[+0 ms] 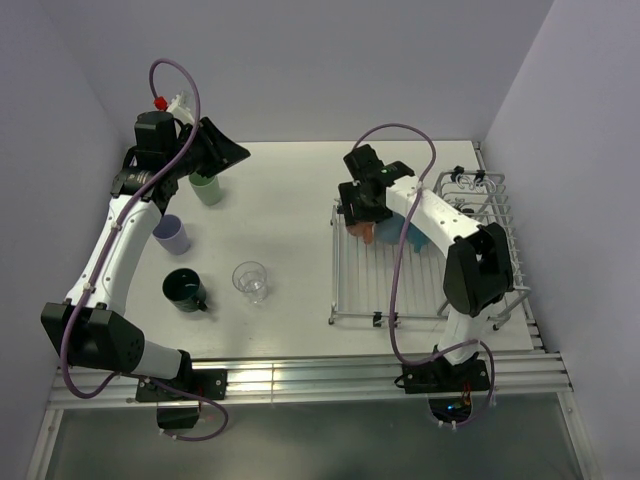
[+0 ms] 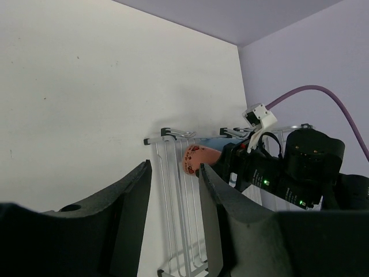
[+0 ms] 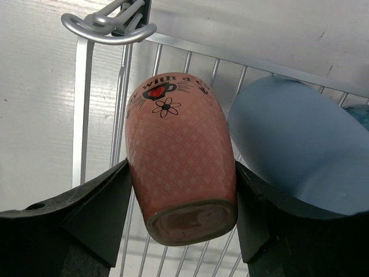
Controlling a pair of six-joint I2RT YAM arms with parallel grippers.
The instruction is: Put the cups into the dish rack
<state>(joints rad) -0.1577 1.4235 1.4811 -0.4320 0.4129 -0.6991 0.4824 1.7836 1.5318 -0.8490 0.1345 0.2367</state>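
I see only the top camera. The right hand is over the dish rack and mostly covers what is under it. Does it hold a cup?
Observer: Yes. The right wrist view shows an orange cup in the right hand, with both fingers touching its sides.
Operator: Which end of the cup faces the wrist?
Observer: Its base. The rim points away, toward a corner of the dish rack.
Operator: And the left hand, does it carry anything?
Observer: No. In the left wrist view the left hand is open, with nothing between its fingers.
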